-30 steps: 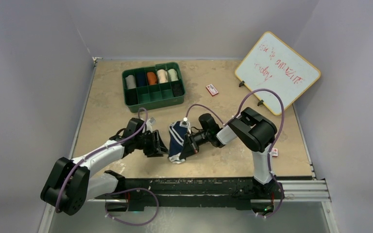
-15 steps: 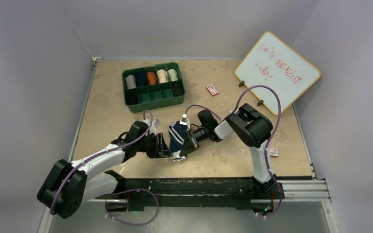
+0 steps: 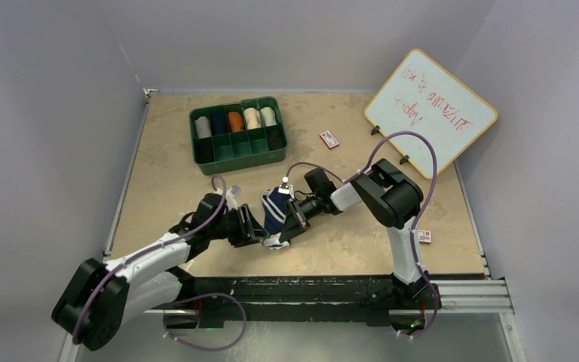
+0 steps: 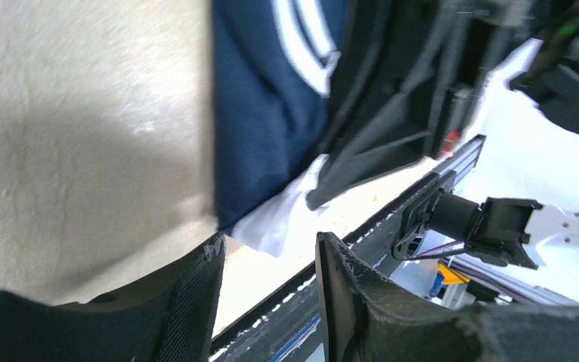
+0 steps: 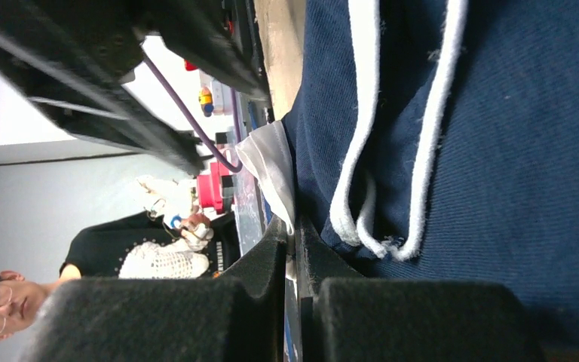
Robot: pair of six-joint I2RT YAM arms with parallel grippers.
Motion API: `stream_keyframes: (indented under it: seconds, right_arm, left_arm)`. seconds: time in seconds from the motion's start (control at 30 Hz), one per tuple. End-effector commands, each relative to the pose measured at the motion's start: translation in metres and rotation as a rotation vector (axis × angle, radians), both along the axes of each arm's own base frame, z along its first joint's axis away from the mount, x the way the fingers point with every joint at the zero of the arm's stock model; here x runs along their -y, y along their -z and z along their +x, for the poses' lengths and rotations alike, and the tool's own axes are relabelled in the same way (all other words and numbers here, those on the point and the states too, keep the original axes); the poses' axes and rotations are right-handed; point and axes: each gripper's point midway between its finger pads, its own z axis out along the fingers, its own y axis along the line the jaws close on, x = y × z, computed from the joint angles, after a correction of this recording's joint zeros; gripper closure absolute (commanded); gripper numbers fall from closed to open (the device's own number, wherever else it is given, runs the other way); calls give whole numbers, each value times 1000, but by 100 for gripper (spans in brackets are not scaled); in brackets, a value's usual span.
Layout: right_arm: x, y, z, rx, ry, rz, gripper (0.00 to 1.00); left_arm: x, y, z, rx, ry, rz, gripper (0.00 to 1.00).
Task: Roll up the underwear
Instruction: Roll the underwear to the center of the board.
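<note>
The navy blue underwear [image 3: 274,213] with white edging is bunched at the table's middle front, its lower end on the table. My right gripper [image 3: 291,219] is shut on its right edge; in the right wrist view [image 5: 295,235] the pads pinch a thin white fold beside the navy cloth [image 5: 497,151]. My left gripper [image 3: 255,232] is open and empty just left of the cloth. In the left wrist view [image 4: 268,260] the fingers [image 4: 188,302] stand apart below the navy cloth [image 4: 264,113] and its white corner [image 4: 279,222]. I cannot pick out the black underwear.
A green divided tray [image 3: 241,159] with several rolled cloths stands at the back left. A whiteboard [image 3: 431,111] leans at the back right. Small red-and-white cards [image 3: 424,236] lie near it [image 3: 329,139] and by the right arm's base. The black front rail [image 3: 309,290] is close.
My left gripper is still by the underwear's left side. My right gripper has hardly moved.
</note>
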Motion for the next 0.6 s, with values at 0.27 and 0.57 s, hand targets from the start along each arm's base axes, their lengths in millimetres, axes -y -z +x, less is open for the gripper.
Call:
stream_keyframes:
  seconds: [0.27,0.57]
  right_arm:
    - [13,34,13,4,43,-100,96]
    - [16,35,12,-5,37,-108,96]
  left_arm:
    - [2,-5,-8,216,245,97,54]
    - [11,0,8,290,278,122,54]
